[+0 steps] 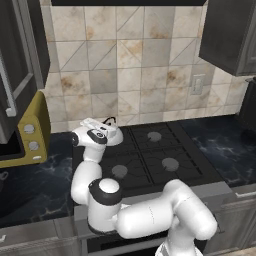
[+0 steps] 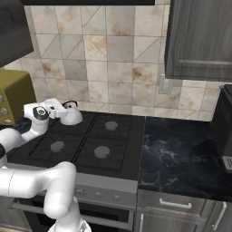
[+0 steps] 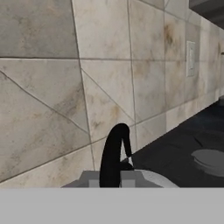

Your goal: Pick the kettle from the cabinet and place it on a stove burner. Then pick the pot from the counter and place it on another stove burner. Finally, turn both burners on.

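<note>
Kettle point(image 2: 71, 116) sits on back-left burner, left of frame; gripper point(image 2: 60, 108) at its handle point(image 3: 114, 154), finger state unclear.

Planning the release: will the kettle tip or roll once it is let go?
Probably not: the kettle looks squat and dome-shaped, so it should sit steady on the cooktop. Its thin arched handle may swing or slip in the gripper.
</note>
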Controlling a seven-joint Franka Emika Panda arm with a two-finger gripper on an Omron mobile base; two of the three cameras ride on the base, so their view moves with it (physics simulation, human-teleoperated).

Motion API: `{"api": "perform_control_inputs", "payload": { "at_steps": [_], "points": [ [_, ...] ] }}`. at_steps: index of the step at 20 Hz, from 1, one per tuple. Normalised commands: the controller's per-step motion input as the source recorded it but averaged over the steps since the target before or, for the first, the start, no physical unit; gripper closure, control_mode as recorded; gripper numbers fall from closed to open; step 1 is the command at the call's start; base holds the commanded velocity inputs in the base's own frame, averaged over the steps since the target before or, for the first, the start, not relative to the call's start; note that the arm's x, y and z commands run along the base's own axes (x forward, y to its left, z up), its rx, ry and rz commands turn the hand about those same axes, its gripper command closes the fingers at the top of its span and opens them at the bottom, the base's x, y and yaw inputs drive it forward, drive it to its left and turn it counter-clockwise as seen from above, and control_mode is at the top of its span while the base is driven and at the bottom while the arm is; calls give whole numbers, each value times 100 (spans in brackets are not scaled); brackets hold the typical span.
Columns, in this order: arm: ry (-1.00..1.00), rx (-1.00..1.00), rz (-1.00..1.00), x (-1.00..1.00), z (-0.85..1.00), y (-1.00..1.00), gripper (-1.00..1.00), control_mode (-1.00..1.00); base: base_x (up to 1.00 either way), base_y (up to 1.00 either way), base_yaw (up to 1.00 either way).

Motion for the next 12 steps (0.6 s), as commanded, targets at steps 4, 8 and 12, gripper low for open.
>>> {"api": "perform_control_inputs", "payload": {
  "at_steps": [4,8,12],
  "points": [
    [0,0,0,0,-26,9,100,-100,0,0,0],
    [-1,0,0,0,-23,10,-100,-100,0,0,0],
    [-4,0,0,0,-24,0,-100,-100,0,0,0]
  ]
}}
